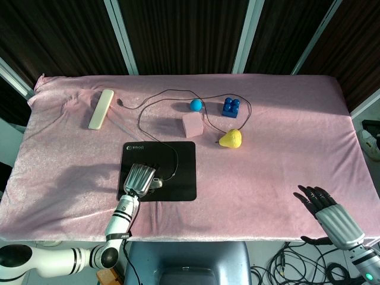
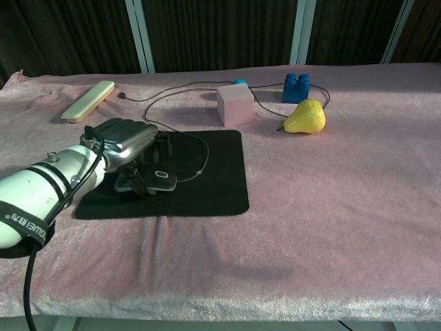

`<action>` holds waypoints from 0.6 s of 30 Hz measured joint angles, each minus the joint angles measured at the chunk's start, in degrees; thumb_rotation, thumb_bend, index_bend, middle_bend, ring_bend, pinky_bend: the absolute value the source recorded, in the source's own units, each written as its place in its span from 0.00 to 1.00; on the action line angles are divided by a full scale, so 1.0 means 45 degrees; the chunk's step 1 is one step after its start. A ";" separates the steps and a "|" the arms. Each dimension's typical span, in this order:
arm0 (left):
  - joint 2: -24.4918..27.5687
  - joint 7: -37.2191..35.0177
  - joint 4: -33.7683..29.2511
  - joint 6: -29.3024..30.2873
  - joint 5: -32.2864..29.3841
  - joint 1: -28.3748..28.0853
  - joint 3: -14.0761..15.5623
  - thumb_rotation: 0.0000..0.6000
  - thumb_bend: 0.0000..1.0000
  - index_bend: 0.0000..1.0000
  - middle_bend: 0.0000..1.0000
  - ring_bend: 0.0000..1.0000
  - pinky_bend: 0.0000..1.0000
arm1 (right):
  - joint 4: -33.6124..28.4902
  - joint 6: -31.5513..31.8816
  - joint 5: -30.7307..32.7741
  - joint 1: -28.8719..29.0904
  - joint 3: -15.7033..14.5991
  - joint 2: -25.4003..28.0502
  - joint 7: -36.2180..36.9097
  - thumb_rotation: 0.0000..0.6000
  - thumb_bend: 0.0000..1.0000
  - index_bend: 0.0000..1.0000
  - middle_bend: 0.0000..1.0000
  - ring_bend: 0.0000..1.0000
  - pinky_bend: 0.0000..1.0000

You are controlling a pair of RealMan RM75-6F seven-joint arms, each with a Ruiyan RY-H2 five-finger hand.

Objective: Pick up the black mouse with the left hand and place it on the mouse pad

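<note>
We see the left hand [image 1: 140,179] lying over the black mouse [image 2: 148,181] on the mouse pad [image 1: 181,172], its fingers curled down around the mouse body. In the chest view the mouse rests flat on the pad's left half, its underside touching the surface. The mouse cable [image 1: 172,95] runs from the mouse toward 12 o'clock and loops across the pink tablecloth [image 1: 285,148]. From the pad, a pink cube [image 1: 192,124] sits at 1 o'clock, a yellow pear [image 1: 230,139] at 2 o'clock, a blue ball [image 1: 195,105] and a blue block [image 1: 231,106] beyond them, and a cream bar [image 1: 101,108] at 10 o'clock. The right hand [image 1: 325,208] lies near the table's 5 o'clock corner, fingers spread and holding nothing.
</note>
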 measured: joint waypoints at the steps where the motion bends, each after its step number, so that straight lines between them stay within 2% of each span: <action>1: 0.0097 -0.0066 -0.0080 -0.0103 -0.0087 0.0022 0.0005 1.00 0.30 0.00 0.00 0.07 0.40 | -0.0003 -0.0034 0.0010 0.0009 0.0001 -0.0012 -0.0038 1.00 0.05 0.00 0.00 0.01 0.19; 5: 0.0618 -0.0565 -0.0621 -0.0541 -0.0493 0.0112 -0.0022 1.00 0.28 0.00 0.00 0.00 0.36 | -0.0019 -0.0102 0.0048 0.0029 0.0009 -0.0037 -0.0127 1.00 0.05 0.00 0.00 0.01 0.19; 12: 0.1279 -0.0826 -0.1415 -0.0592 -0.0554 0.0220 0.0143 1.00 0.28 0.00 0.00 0.00 0.35 | -0.0054 -0.0181 0.0071 0.0057 0.0004 -0.0054 -0.0221 1.00 0.05 0.00 0.00 0.01 0.19; 18: 0.2318 -0.0057 -0.2595 -0.0229 -0.0809 0.0289 0.0542 1.00 0.28 0.00 0.00 0.00 0.35 | -0.0087 -0.0214 0.0101 0.0070 0.0005 -0.0050 -0.0263 1.00 0.05 0.00 0.00 0.01 0.19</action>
